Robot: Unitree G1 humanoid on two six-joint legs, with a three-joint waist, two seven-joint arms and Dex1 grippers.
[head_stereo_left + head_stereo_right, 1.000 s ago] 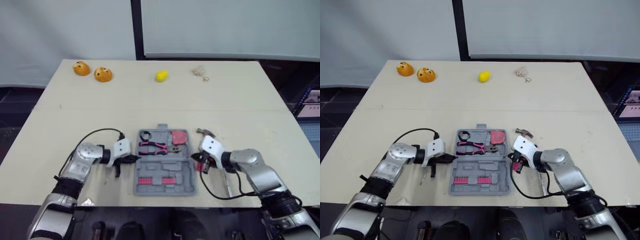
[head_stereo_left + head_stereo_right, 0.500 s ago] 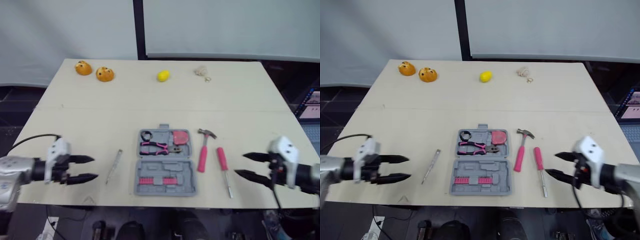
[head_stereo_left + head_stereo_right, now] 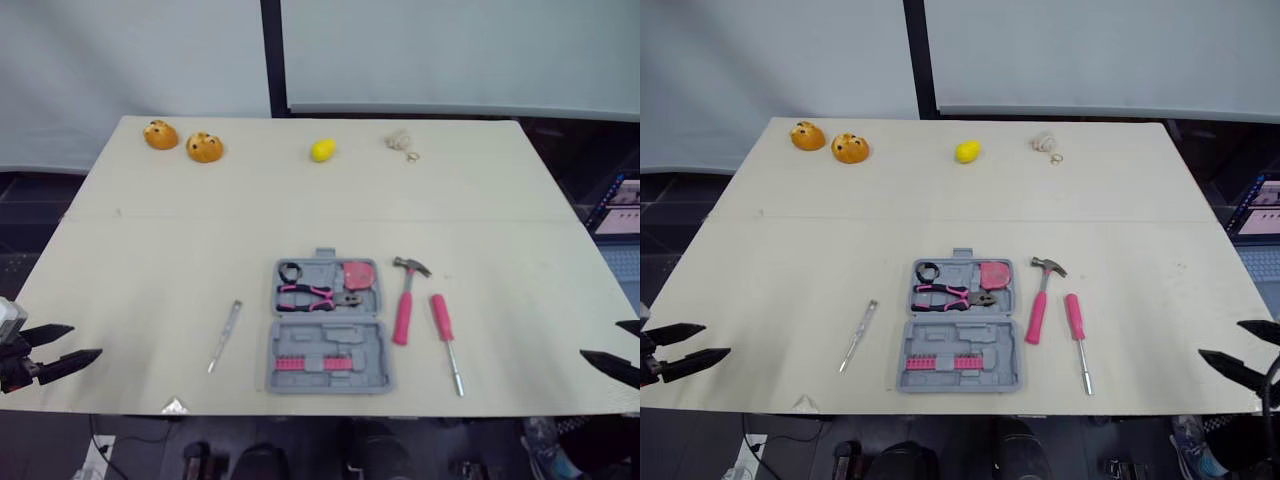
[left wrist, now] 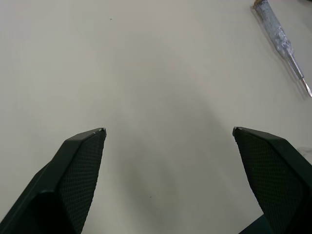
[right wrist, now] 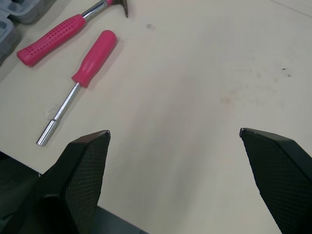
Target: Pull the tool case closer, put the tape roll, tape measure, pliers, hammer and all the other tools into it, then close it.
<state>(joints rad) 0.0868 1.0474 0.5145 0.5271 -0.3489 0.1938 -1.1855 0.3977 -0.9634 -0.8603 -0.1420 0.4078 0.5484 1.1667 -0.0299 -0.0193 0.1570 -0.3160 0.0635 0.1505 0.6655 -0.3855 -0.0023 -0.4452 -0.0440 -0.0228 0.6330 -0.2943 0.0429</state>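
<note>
The tool case (image 3: pixel 328 326) lies open near the front edge of the table (image 3: pixel 150 250), well apart from the left gripper (image 3: pixel 87 340) and the right gripper (image 3: pixel 1219 338). Both grippers are spread wide and hold nothing. The hammer (image 3: pixel 405 305) lies just to its right, and the pliers (image 3: pixel 306 294) seem to be inside it.

Tan table (image 3: pixel 940 210). Grey tool case (image 3: pixel 958 341) lies open near the front edge, centre. Its far half holds the black tape roll (image 3: pixel 930 271), pink tape measure (image 3: pixel 994 274) and pink-handled pliers (image 3: pixel 950 294); its near half holds a row of pink bits (image 3: pixel 945 361). Hammer (image 3: pixel 1040 300) lies on the table just right of the case, head away from the robot, with a pink-handled screwdriver (image 3: pixel 1076 326) beside it further right. Slim screwdriver (image 3: pixel 857 335) lies left of the case, apart from it. Along the far edge are two orange objects (image 3: pixel 829 142), a yellow object (image 3: pixel 968 151) and a small pale object (image 3: pixel 1045 143). Left gripper (image 3: pixel 716 339) is at the table's left edge, fingers apart, empty; right gripper (image 3: pixel 1220 338) is at the right edge, fingers apart, empty.
</note>
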